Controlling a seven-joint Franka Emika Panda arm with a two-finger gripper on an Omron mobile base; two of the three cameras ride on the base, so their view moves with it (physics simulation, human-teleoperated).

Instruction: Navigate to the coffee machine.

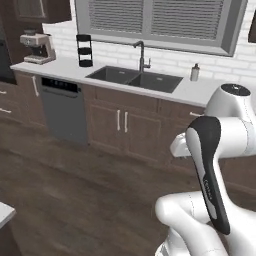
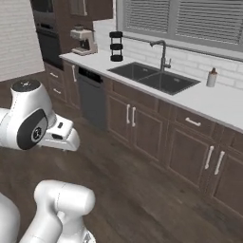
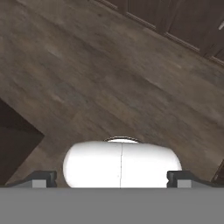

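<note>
Far ahead of the claw (image 3: 112, 179) and off to its left, the coffee machine (image 1: 37, 47) stands at the left end of the counter (image 1: 60, 68), close to the tall dark oven cabinet (image 1: 6, 45); the right base view shows it (image 2: 84, 41) in the same corner under a wall cabinet. Seen from the hand, the two fingertips (image 3: 41, 178) sit wide apart at the bottom corners with nothing between them, so the claw is spread and empty, pointing down at the dark wood floor (image 3: 109, 83). Just right of the coffee machine, still well ahead of the claw, stands a black round rack (image 1: 84, 50), apart from the machine. Further right, a double sink (image 1: 135, 77) is set into the counter with a dark faucet (image 1: 142, 55) behind it, and a small soap bottle (image 1: 195, 73) stands past the sink's right edge. A dishwasher (image 1: 64, 107) sits under the counter roughly below the rack, with wooden cabinet doors (image 1: 122, 125) to its right. A window with closed blinds (image 1: 155, 20) runs along the wall above the sink. In the left base view the arm (image 1: 215, 170) folds up in the lower right, well short of the counter, with open floor between the robot and the cabinets.
</note>
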